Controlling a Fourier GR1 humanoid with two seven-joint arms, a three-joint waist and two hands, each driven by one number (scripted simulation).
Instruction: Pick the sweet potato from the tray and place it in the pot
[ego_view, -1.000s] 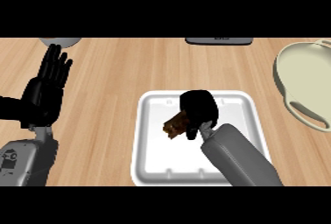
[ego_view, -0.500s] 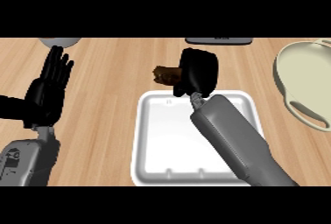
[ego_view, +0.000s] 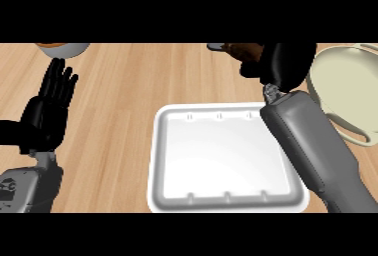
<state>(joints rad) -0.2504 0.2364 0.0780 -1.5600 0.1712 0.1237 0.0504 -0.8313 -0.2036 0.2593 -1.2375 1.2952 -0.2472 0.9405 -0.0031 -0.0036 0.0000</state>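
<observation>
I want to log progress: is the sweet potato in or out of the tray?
Out. The white tray shows only bare bottom, and the sweet potato sits in the right robot hand, beyond the tray and not yet over the pot.

Bright, even light falls from above, with soft shadows and no glare on the tray (ego_view: 221, 200).

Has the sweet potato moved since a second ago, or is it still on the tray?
Yes. The sweet potato, held in the right hand, has left the white tray and now sits beyond its far edge, nearer the pot.
</observation>
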